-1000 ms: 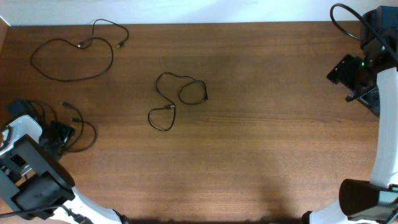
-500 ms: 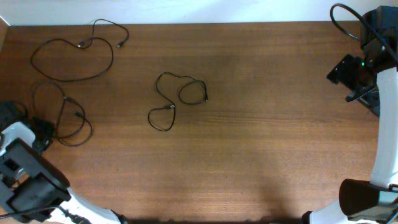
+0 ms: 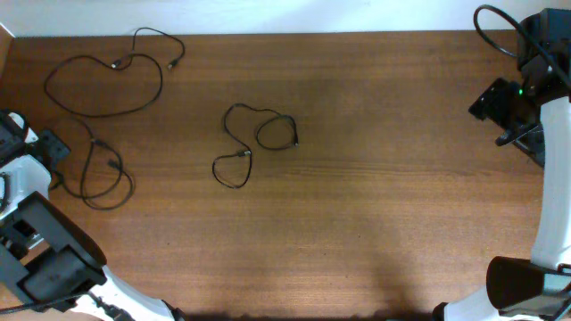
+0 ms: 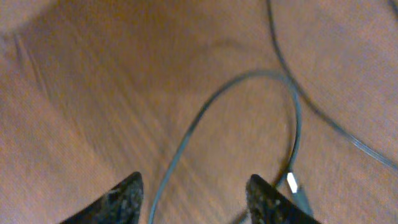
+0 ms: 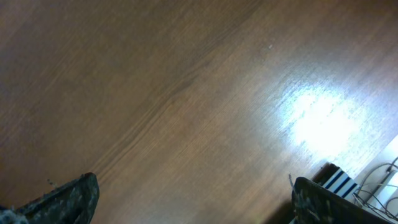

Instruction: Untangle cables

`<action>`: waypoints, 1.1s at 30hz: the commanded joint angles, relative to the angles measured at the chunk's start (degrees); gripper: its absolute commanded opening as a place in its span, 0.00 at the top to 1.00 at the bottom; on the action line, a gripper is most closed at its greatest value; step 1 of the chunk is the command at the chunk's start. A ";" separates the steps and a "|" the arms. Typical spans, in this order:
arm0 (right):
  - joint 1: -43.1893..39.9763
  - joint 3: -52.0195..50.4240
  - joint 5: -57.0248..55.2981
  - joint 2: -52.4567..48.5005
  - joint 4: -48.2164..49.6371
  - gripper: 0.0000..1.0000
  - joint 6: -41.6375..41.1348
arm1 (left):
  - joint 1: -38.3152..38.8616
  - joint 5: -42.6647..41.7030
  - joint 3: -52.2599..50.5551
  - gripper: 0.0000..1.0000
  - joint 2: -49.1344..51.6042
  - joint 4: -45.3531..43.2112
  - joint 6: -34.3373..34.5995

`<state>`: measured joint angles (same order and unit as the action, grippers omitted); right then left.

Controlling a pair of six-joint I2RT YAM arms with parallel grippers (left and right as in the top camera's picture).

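Brown table (image 3: 375, 205) holds three cables (image 3: 246, 155), the two on the left nearly touching; left tool (image 4: 194, 186) and right tool (image 5: 196, 186) both spread.

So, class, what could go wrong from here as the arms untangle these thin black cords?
1. The open left gripper straddles a thin black looped cord whose white plug end sits beside one finger; closing could pinch two strands together.
2. Overhead, that cord lies close to the larger black cord loop nearby; dragging it might tangle them.
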<state>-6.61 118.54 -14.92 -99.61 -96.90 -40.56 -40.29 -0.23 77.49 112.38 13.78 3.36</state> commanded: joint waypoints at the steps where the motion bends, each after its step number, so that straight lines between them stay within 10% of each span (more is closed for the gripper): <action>1: -0.17 -0.04 -0.07 -0.11 -0.20 0.02 -0.17 | -0.48 -0.42 0.98 0.48 3.23 -4.35 -3.26; 10: -0.17 -0.04 -0.07 -0.11 -0.20 0.02 -0.17 | -0.48 -0.42 0.98 0.52 10.58 -10.58 -7.78; 17: -0.17 -0.04 -0.07 -0.11 -0.20 0.02 -0.17 | -4.94 1.60 0.98 1.00 10.84 -11.61 -5.51; 24: -0.17 -0.04 -0.09 -0.11 -0.20 0.02 -0.17 | -10.23 -0.83 10.67 1.00 10.82 -5.90 -2.14; 25: -0.17 -0.04 -0.07 -0.11 -0.20 0.02 -0.17 | -10.23 -2.29 12.52 0.92 10.82 -4.96 -1.22; 27: -0.17 -0.04 -0.07 -0.11 -0.20 0.02 -0.17 | -10.23 -6.84 15.32 0.01 10.82 -2.62 -1.18; 33: -0.17 -0.04 -0.09 -0.11 -0.20 0.02 -0.17 | -10.08 -7.08 15.45 0.01 10.84 7.58 -1.25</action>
<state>-6.61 118.54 -14.92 -99.61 -96.99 -40.51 -50.52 -6.04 92.60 122.48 17.21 1.58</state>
